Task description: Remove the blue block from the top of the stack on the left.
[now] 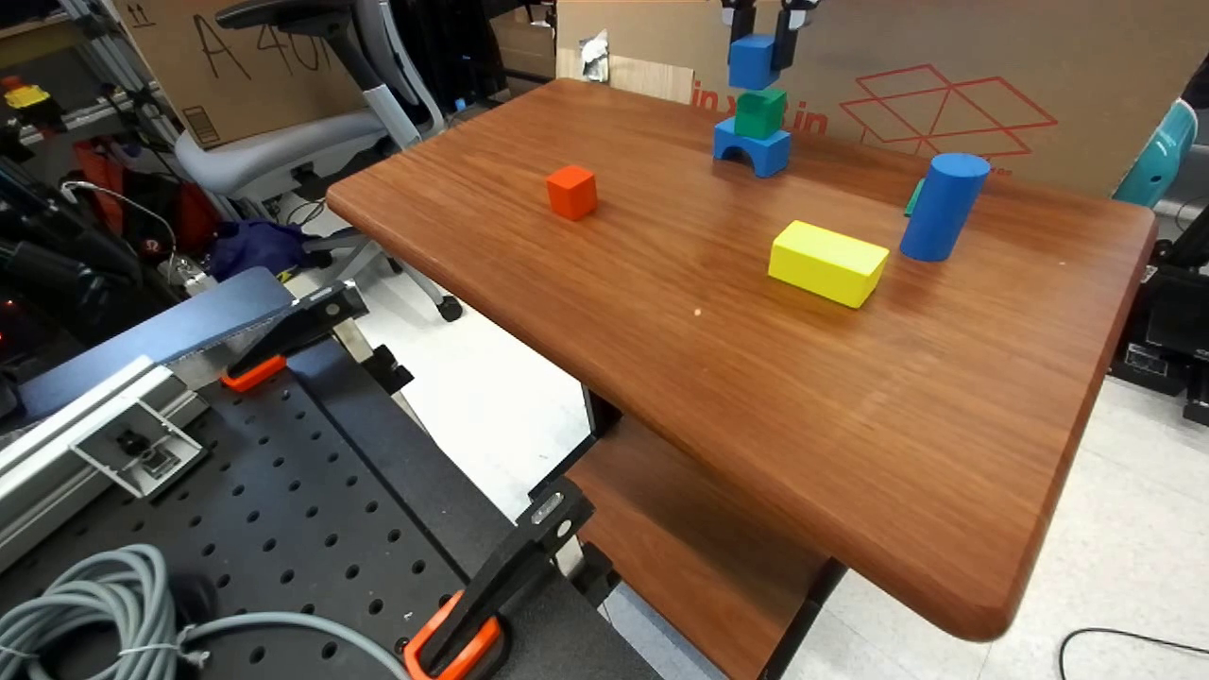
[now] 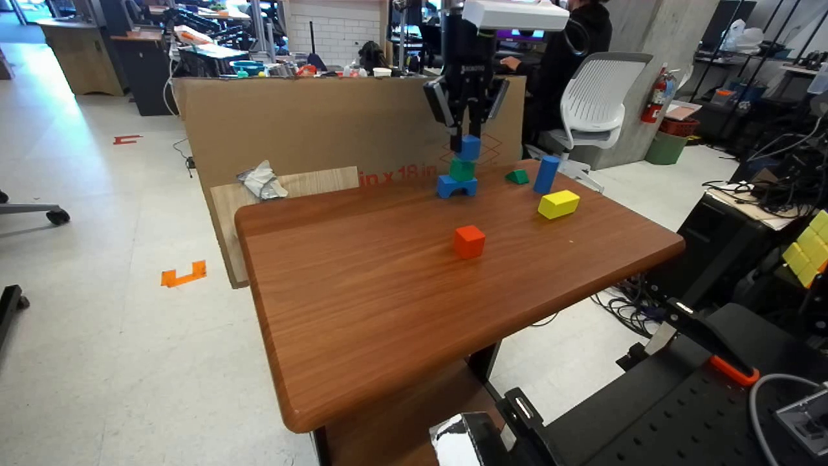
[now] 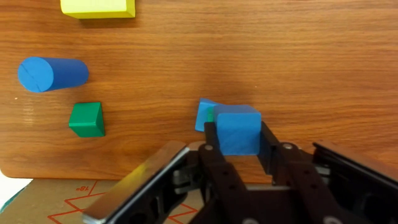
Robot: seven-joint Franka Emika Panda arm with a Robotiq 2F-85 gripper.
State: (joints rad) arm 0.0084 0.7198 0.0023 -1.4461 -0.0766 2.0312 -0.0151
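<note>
The blue block [image 1: 751,64] is held between the two fingers of my gripper [image 1: 761,47], and both fingers touch its sides in the wrist view [image 3: 238,133]. It hangs just over the stack, a little off-centre; part of the green cube's top shows under it. The stack below is a green cube [image 1: 758,115] on a blue arch block [image 1: 770,156], upright on the table. The stack also shows in an exterior view as the green cube [image 2: 462,170] and arch [image 2: 446,188]. In the wrist view the held block hides most of both.
On the wooden table [image 2: 362,285] are an orange-red cube [image 1: 572,194], a yellow block [image 1: 829,264], a tall blue cylinder [image 1: 945,208] and a green wedge [image 2: 517,177]. A large cardboard sheet [image 2: 310,123] stands behind the table's far edge, close to the stack.
</note>
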